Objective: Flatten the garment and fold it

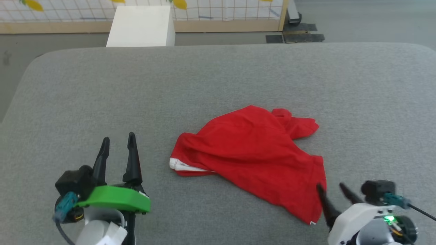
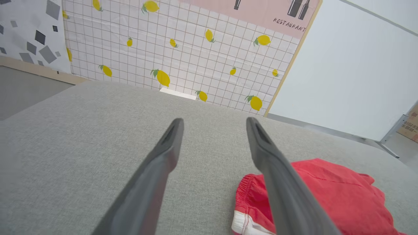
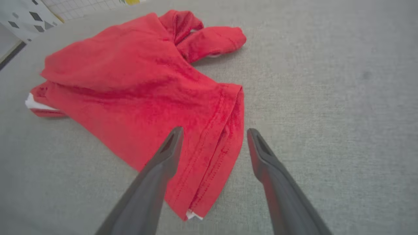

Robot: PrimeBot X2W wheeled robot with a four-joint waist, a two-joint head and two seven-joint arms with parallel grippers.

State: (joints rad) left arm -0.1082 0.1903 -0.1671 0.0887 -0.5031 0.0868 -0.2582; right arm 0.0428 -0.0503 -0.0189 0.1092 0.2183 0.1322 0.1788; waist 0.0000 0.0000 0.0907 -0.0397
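The garment (image 1: 252, 149) is bright red with white trim (image 1: 177, 165) at its nine o'clock edge, the worktop (image 1: 102, 102) plain mid-grey, and the wall panel (image 2: 183, 49) white, thinly gridded, dotted with yellow lemons (image 2: 163, 77).

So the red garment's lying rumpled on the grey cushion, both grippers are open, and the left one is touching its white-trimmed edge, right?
Not quite. The left gripper isn't touching the garment: the head view shows bare grey cushion between it and the white-trimmed edge. The rest holds: the garment lies rumpled, and the right gripper is open too.
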